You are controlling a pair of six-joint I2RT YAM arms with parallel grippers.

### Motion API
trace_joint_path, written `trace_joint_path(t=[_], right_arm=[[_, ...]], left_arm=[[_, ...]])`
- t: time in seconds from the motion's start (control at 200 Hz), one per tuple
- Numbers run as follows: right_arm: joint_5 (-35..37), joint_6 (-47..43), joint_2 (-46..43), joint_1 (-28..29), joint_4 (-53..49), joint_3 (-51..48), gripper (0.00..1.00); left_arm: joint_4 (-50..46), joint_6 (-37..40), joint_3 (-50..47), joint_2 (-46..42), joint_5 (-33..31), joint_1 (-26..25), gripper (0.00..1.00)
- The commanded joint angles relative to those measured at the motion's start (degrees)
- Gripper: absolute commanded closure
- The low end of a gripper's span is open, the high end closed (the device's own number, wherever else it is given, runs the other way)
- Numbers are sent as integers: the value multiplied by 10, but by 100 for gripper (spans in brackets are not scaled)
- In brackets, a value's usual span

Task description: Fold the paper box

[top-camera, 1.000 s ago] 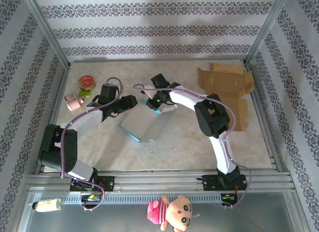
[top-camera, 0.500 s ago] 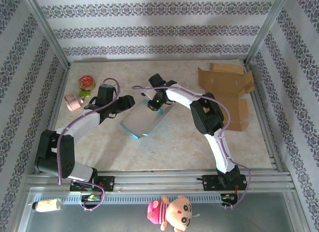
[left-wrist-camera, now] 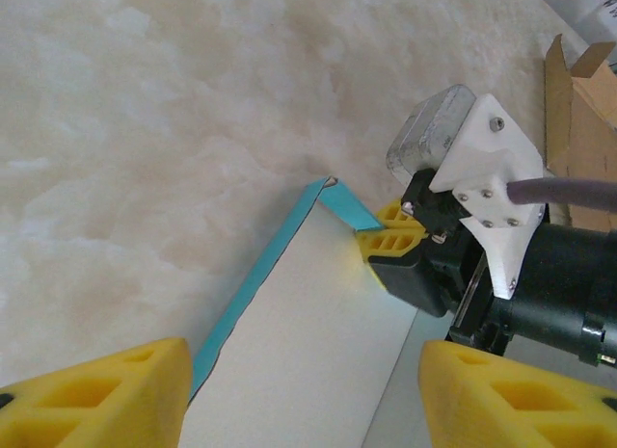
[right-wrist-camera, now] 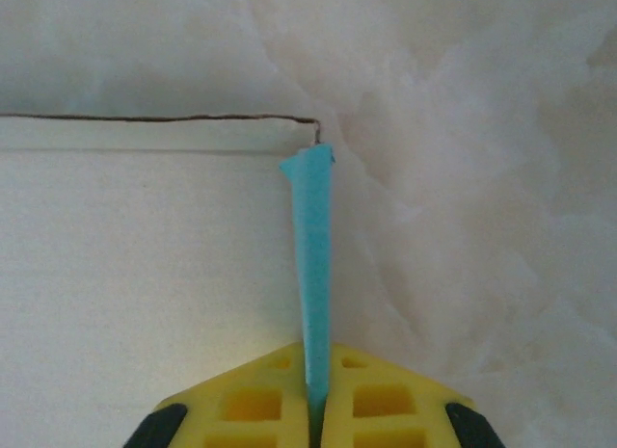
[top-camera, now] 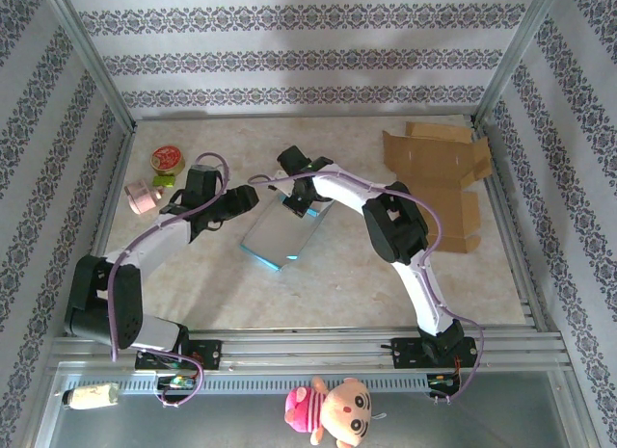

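White card with a teal edge, the paper box (top-camera: 284, 234) lies flattened around the middle of the counter (top-camera: 347, 284), its long sides running from near left to far right. The right hand (right-wrist-camera: 316, 405) is clenched on a narrow teal flap (right-wrist-camera: 308, 255) at the box's far corner, the strip standing on edge between its yellow pads while the white panel beside it stays flat on the counter. The left hand (top-camera: 236, 205) sits just beside the box's left edge with its jaws spread and nothing between them; it is held up clear of the card. The sheet looks thin and light, stiff enough to hold a crease yet easy to buckle or tear if pulled hard, and on the smooth marbled surface it will probably slide, not bend, unless something pins it. Edges and flaps seem the best places to take hold, since a flat panel gives a two-fingered hand nothing to pinch. One hand should probably press the panel down near a fold line while the other lifts its flap gently along the score. Brown cardboard (top-camera: 434, 159) lies well apart at the far right.
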Motion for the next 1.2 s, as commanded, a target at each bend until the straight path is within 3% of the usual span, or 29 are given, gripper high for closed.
trace_joint_path(t=[0.0,0.105,0.215,0.295,0.41,0.525,0.7,0.8,1.009,1.194], right_arm=[[39,-17,19,10,-39,7,100],[12,-5,-33,12,-11,-18,100],[-43,-4,-127,2,91,-102,100],[-50,-34,-161,-2,142,-146,100],[-49,-108,-159,-3,126,-157,100],[-61,-235,-166,1,77,-168,100],[78,-536,-190,20,38,-204,100],[91,-637,-190,19,25,-197,100],[-26,-671,-112,37,-106,-133,100],[-34,-644,-100,43,-119,-124,81]], left_arm=[[-38,17,-4,-25,-31,11,34],[-75,19,-5,-41,-45,20,34],[-83,15,-16,-81,-45,31,34],[-92,22,-16,-96,-54,35,34],[-103,27,-12,-99,-52,38,33],[-82,37,-26,-109,-30,39,31],[-43,51,-55,-147,-26,39,30],[-23,48,-66,-160,-28,39,30],[4,32,-79,-159,-9,39,29],[17,24,-90,-154,-4,40,29]])
